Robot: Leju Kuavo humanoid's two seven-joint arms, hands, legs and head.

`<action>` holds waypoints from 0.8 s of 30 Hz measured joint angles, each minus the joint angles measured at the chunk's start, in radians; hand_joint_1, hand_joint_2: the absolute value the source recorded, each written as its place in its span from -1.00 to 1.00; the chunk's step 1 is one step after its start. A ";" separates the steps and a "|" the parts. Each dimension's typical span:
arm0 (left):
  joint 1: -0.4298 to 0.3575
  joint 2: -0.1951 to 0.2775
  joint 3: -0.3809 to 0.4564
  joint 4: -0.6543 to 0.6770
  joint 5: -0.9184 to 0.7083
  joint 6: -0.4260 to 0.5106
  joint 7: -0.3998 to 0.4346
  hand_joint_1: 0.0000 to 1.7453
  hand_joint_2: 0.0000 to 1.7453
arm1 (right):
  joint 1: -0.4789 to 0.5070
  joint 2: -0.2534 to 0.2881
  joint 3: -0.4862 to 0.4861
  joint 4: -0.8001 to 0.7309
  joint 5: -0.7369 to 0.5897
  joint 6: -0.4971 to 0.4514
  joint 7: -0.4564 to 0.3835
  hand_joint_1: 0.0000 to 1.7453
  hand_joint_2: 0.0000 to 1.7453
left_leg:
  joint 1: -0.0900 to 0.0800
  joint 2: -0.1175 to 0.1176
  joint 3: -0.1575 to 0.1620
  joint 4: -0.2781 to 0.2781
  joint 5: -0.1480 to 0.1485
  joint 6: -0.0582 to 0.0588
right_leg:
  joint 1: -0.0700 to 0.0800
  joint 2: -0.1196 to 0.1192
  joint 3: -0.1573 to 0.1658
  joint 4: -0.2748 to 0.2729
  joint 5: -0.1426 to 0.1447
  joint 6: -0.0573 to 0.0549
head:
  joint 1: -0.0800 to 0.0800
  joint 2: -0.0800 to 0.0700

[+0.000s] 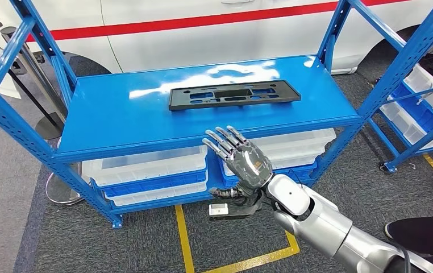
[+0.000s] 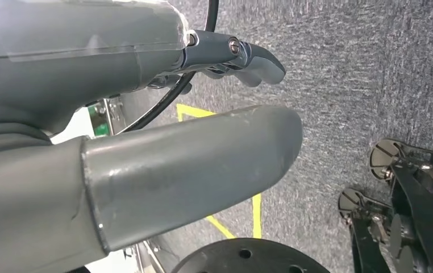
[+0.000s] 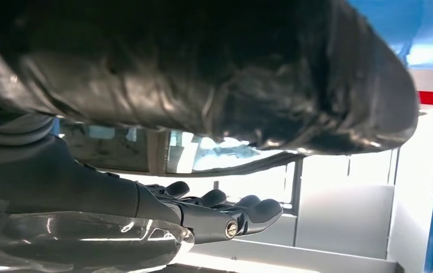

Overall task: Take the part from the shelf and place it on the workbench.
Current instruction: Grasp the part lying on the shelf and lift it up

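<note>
We see the part [image 1: 234,94], a long flat black plastic panel with several cut-outs, lying flat on the top level of the blue metal shelf [image 1: 112,122], roughly at its middle and nearer the back edge than the front. Our right hand [image 1: 242,159] is raised in front of the shelf's front edge, below and just short of the part, not touching it; its fingers [image 1: 221,140] are stretched out and slightly apart, pointing up toward the shelf, and it holds nothing. In the right wrist view the same dark fingers [image 3: 242,211] lie extended side by side, with nothing between them and the thumb. Our left hand [image 2: 146,170] hangs over the grey carpet [image 2: 362,68], its thick thumb and one finger [image 2: 248,57] straight and apart, holding nothing. Under the top level, white plastic bins [image 1: 146,165] sit on the lower level. Yellow tape lines [image 1: 183,239] mark the carpet in front of the shelf, and a white car body with a red stripe [image 1: 203,23] stands behind it.
</note>
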 joint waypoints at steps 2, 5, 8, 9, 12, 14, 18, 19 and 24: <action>-0.002 0.000 -0.019 0.000 -0.011 -0.004 0.004 -1.00 -1.00 | 0.000 -0.003 0.003 0.015 0.002 -0.015 0.009 -1.00 -1.00 | 0.000 0.000 0.000 0.000 0.000 0.000 | 0.000 0.000 0.000 0.000 0.000 0.000 | 0.000 0.000; 0.000 0.000 -0.049 0.001 -0.030 -0.020 -0.016 -1.00 -1.00 | 0.006 -0.009 0.001 0.031 0.008 -0.036 0.029 -1.00 -1.00 | 0.000 0.000 0.000 0.000 0.000 0.000 | 0.000 0.000 0.000 0.000 0.000 0.000 | 0.000 0.000; 0.010 0.000 -0.071 0.002 -0.036 -0.028 -0.037 -1.00 -1.00 | 0.021 -0.021 -0.010 0.036 0.007 -0.048 0.040 -1.00 -1.00 | 0.000 0.000 0.000 0.000 0.000 0.000 | 0.000 0.000 0.000 0.000 0.000 0.000 | 0.000 0.000; 0.014 0.000 -0.077 0.003 -0.037 -0.030 -0.042 -1.00 -1.00 | 0.025 -0.025 -0.014 0.038 0.007 -0.050 0.041 -1.00 -1.00 | 0.000 0.001 0.000 0.000 0.000 0.000 | 0.000 0.001 -0.001 0.000 0.000 0.000 | 0.000 0.000; 0.019 0.000 -0.093 0.003 -0.046 -0.034 -0.054 -1.00 -1.00 | 0.035 -0.030 -0.025 0.040 0.006 -0.053 0.039 -1.00 -1.00 | 0.000 0.001 0.000 0.000 0.000 0.000 | 0.000 0.000 -0.001 0.000 0.000 0.000 | 0.000 0.000; 0.020 0.000 -0.105 0.003 -0.055 -0.034 -0.059 -1.00 -1.00 | 0.042 -0.031 -0.034 0.040 0.006 -0.059 0.036 -1.00 -1.00 | 0.000 0.000 0.000 0.000 0.000 0.000 | 0.000 0.000 -0.001 0.000 0.000 0.000 | 0.000 0.000; 0.020 -0.002 -0.124 0.003 -0.061 -0.034 -0.063 -1.00 -1.00 | 0.059 -0.031 -0.054 0.040 0.005 -0.069 0.024 -1.00 -1.00 | 0.000 0.000 0.000 0.000 0.000 0.000 | 0.000 0.000 -0.001 0.000 0.000 0.000 | 0.000 0.000; 0.021 -0.004 -0.127 0.003 -0.062 -0.033 -0.064 -1.00 -1.00 | 0.063 -0.031 -0.058 0.040 0.004 -0.070 0.022 -1.00 -1.00 | 0.000 0.000 0.000 0.000 0.000 0.000 | 0.000 0.000 -0.001 0.000 0.000 0.000 | 0.000 0.000; 0.023 -0.007 -0.142 0.003 -0.063 -0.029 -0.068 -1.00 -1.00 | 0.074 -0.031 -0.072 0.040 0.008 -0.072 0.017 -1.00 -1.00 | 0.000 0.000 0.000 0.000 0.000 0.000 | 0.000 0.000 -0.001 0.000 0.000 0.000 | 0.000 0.000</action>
